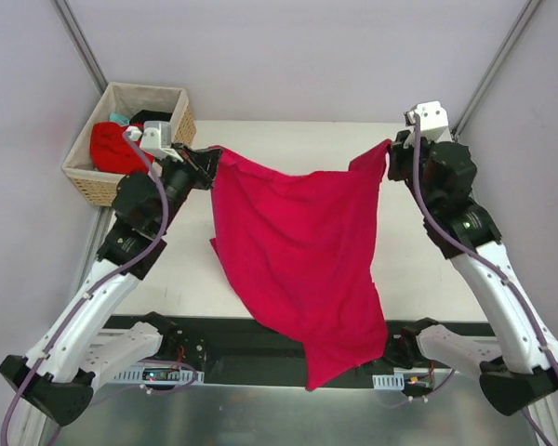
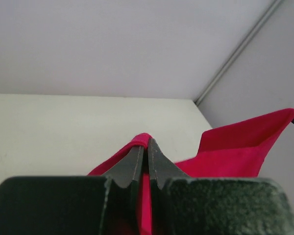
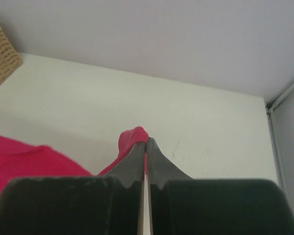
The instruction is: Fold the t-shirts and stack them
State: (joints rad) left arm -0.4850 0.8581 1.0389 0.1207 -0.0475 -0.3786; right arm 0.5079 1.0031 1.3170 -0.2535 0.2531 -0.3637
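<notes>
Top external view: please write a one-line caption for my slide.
Left gripper and right gripper, each shut on a corner, hold a crimson-pink t-shirt spread above the table.

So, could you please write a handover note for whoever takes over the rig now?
Left gripper: fingers shut on one upper corner of the crimson t-shirt.
Right gripper: shut on the other corner.
The shirt hangs spread between them above the table.
The red shirt, black shirt and teal shirt lie in the basket.
Done: nothing folded or stacked in view.
Left: fold this one, then the rest, stack.
</notes>
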